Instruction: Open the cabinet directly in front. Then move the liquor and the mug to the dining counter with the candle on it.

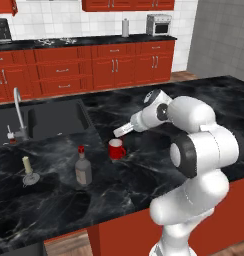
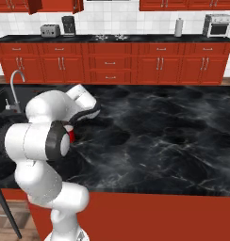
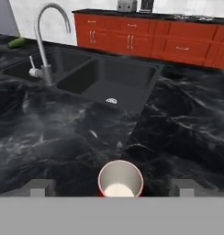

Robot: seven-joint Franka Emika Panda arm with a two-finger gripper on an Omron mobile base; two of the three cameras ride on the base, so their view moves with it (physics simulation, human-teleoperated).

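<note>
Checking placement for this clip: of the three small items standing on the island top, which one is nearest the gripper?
The red mug, standing right below the open gripper. The liquor bottle and the candle stand farther off, toward the sink side.

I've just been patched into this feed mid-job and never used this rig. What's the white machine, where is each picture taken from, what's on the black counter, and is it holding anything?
The white machine is a robot arm on a driving base, ending in a two-finger gripper. Two pictures come from cameras on the base, behind the arm to its left and right. The third comes from a camera on the hand, looking along the gripper.

The black marble surface is the dining counter, with a sunken sink and a tall silver faucet. On it stand the candle, the liquor and the red mug.

The gripper is open and holds nothing. It hangs just above the mug, which stands upright on the counter; in the hand view the mug's pale inside sits between the two finger tips. Red cabinets line the far wall.
</note>
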